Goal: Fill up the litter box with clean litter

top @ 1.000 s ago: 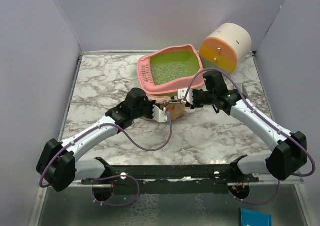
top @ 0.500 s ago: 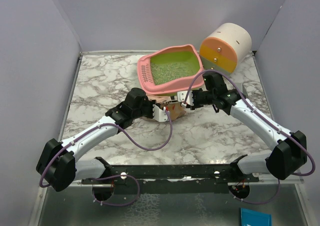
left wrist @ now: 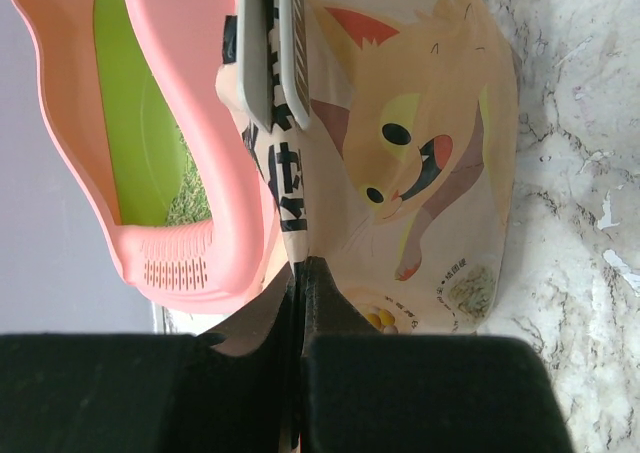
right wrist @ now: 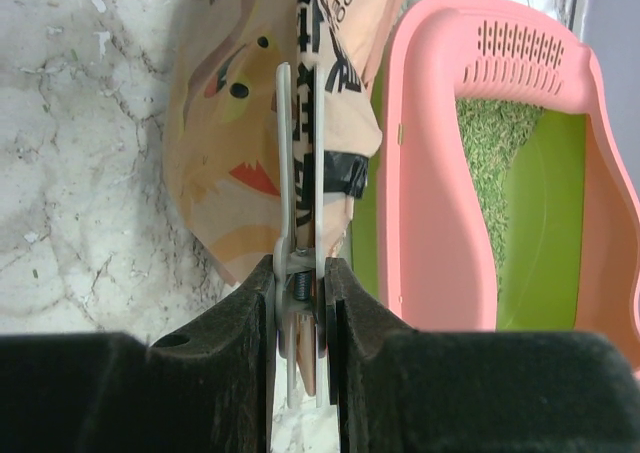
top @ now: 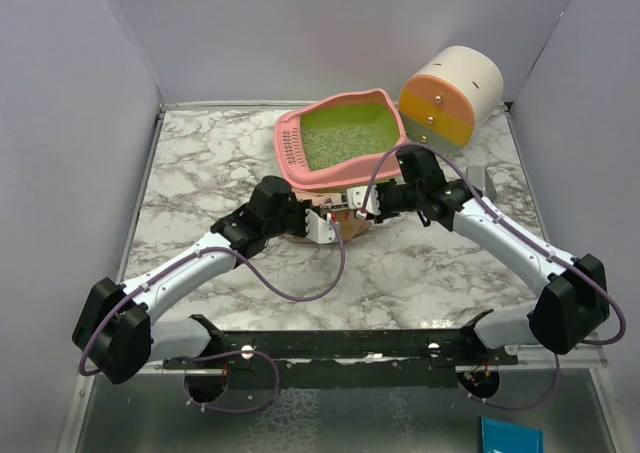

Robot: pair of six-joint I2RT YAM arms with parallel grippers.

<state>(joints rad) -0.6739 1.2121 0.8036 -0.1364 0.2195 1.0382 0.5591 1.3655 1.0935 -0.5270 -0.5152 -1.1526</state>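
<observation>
The pink litter box [top: 290,145] stands at the back middle of the table, with a layer of pale green litter [top: 345,143] on its green floor. Just in front of it lies the tan pouch [top: 347,219] printed with a cartoon animal. My left gripper [left wrist: 303,265] is shut on one end of the pouch [left wrist: 420,143]. A white spring clip [right wrist: 284,173] clamps the pouch [right wrist: 225,163] at the other end. My right gripper [right wrist: 300,268] is shut on that clip's handles. In the right wrist view the litter box [right wrist: 430,173] sits to the right, with litter [right wrist: 490,143] inside.
A round white, orange and yellow drawer cabinet [top: 450,98] stands at the back right, close to the litter box. A small grey object [top: 487,179] lies beyond my right forearm. Purple walls enclose the marble table [top: 200,173] on three sides.
My right gripper has shifted a little to the left, in toward the pouch. The left arm and the litter box have stayed put.
</observation>
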